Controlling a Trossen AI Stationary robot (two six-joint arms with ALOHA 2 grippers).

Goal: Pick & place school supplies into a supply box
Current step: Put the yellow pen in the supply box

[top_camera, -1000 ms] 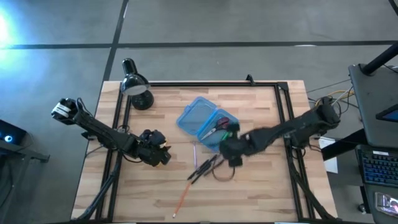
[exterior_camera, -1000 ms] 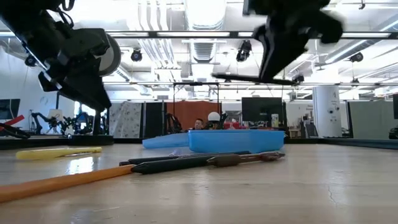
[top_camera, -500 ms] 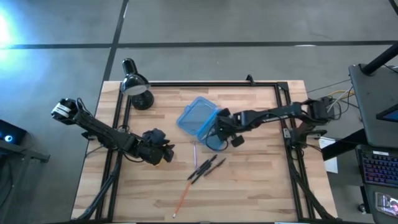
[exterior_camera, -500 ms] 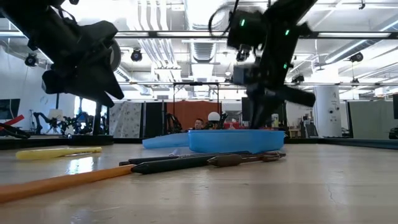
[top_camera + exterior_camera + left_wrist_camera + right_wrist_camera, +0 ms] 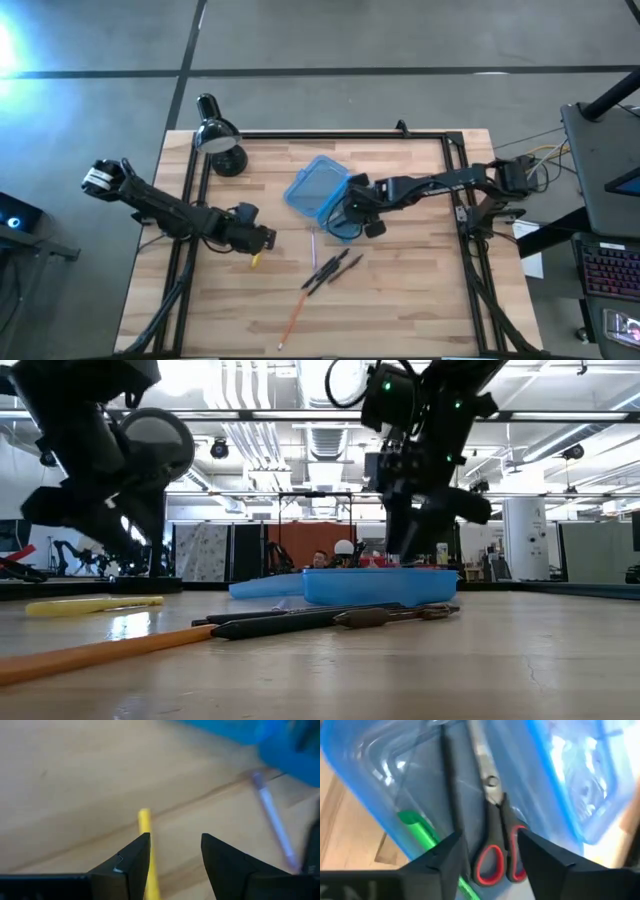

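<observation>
over supply box (image 5: pixel 322 194): right tool (image 5: pixel 487 851) open above scissors (image 5: pixel 494 842) (handles half-hidden); left tool (image 5: pixel 172 851) open.

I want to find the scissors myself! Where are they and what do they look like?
Look at the blue supply box in the middle of the wooden table, under the right gripper. The scissors lie inside, beside a green pen. Only they have red-lined handle loops and metal blades.

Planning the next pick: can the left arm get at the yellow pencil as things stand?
Probably yes. The left gripper hangs just over the yellow pencil, jaws open, and bare table surrounds it with nothing blocking.
</observation>
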